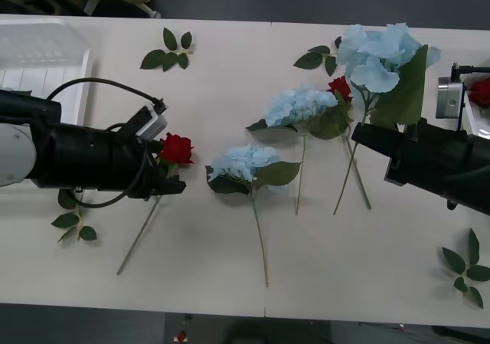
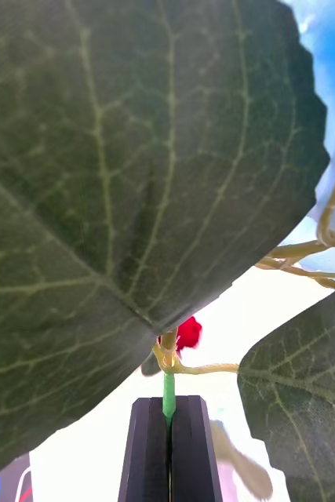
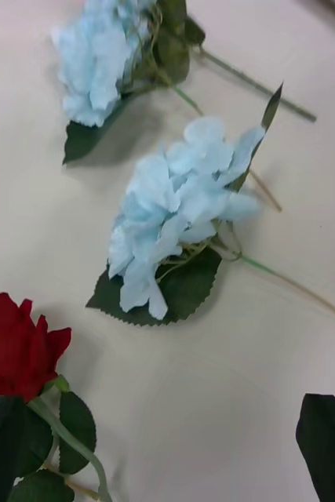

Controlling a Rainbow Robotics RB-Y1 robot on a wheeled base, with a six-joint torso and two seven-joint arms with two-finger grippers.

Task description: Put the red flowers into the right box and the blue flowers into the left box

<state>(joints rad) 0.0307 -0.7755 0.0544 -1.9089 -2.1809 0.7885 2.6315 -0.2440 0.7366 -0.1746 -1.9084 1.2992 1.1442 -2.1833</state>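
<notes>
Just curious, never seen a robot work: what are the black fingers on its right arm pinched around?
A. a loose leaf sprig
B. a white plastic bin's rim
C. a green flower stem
C: in the right wrist view the right gripper is shut on a thin green stem.

Blue flowers (image 1: pixel 243 162) look like soft matt cloth; table (image 1: pixel 214 252) smooth and matt; left box (image 1: pixel 38 53) translucent plastic.

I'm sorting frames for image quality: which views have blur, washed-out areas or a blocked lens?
Right wrist view: a big green leaf sits close before the lens, the table behind washed out white. Left wrist view: the nearest blue flower is slightly soft, its shadow faint. Front view: even light, soft shadows beside the stems.
</notes>
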